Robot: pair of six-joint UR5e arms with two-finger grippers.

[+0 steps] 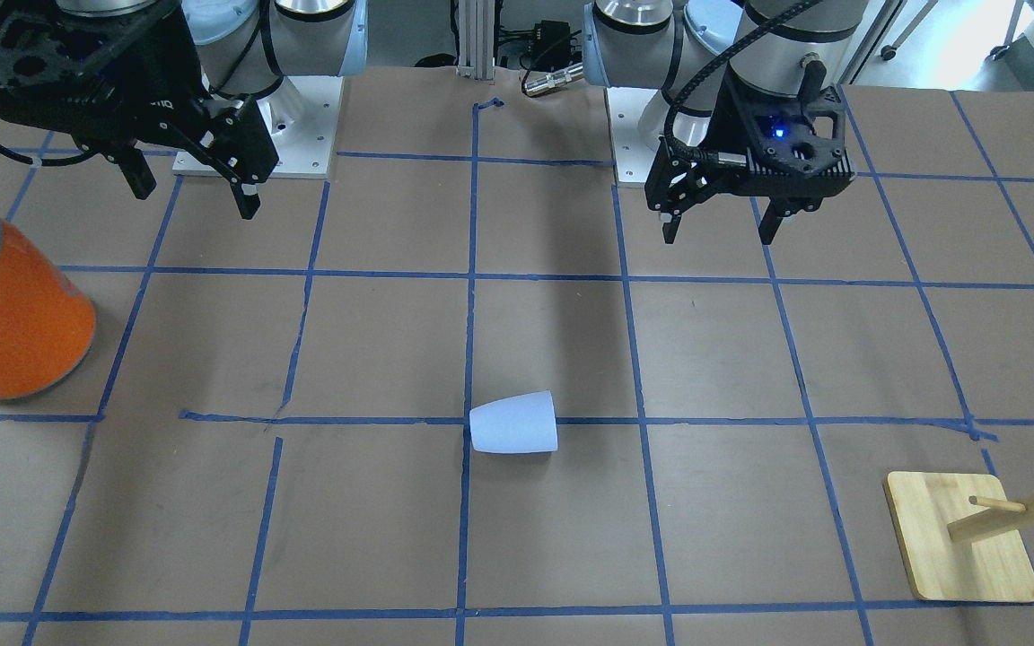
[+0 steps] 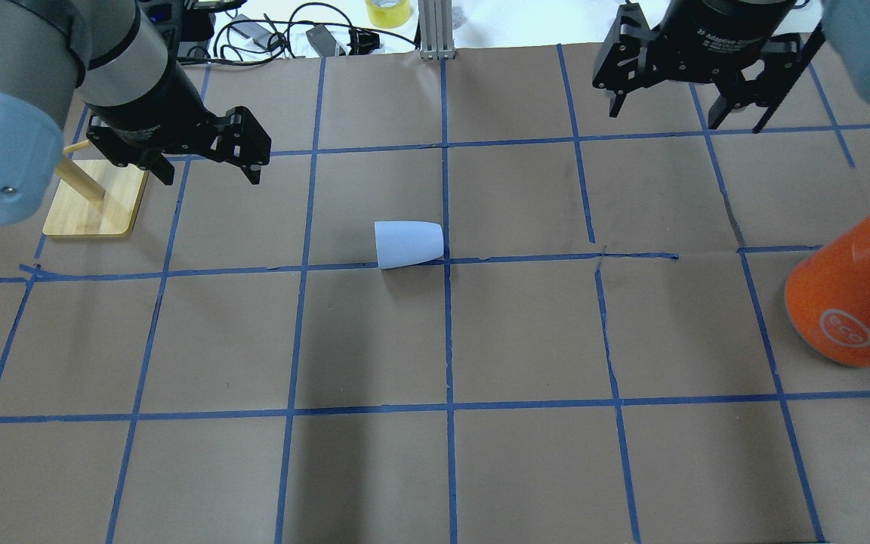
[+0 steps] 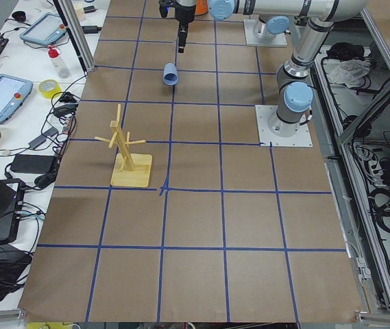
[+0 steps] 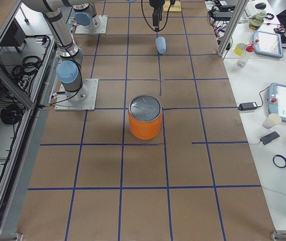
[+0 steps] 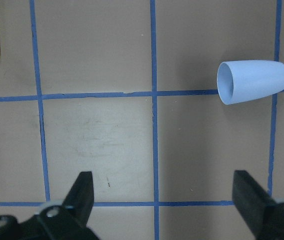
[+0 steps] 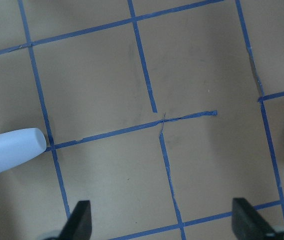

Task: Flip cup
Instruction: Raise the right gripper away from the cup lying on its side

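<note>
The pale lavender-blue cup (image 1: 513, 423) lies on its side on a blue tape line near the middle of the table. It also shows in the overhead view (image 2: 408, 244), with its open mouth toward my left arm's side. My left gripper (image 2: 208, 168) is open and empty, hovering above the table back from the cup. The left wrist view shows the cup (image 5: 251, 81) up and right of the open fingers (image 5: 84, 195). My right gripper (image 2: 680, 113) is open and empty, raised at the far right. The right wrist view shows the cup (image 6: 13, 149) at its left edge.
A large orange can (image 2: 854, 295) with a silver top stands at the table's right side, also seen from the front (image 1: 10, 314). A wooden peg stand (image 2: 95, 200) on a square base sits in front of my left arm, off to its left. Blue tape lines grid the brown table.
</note>
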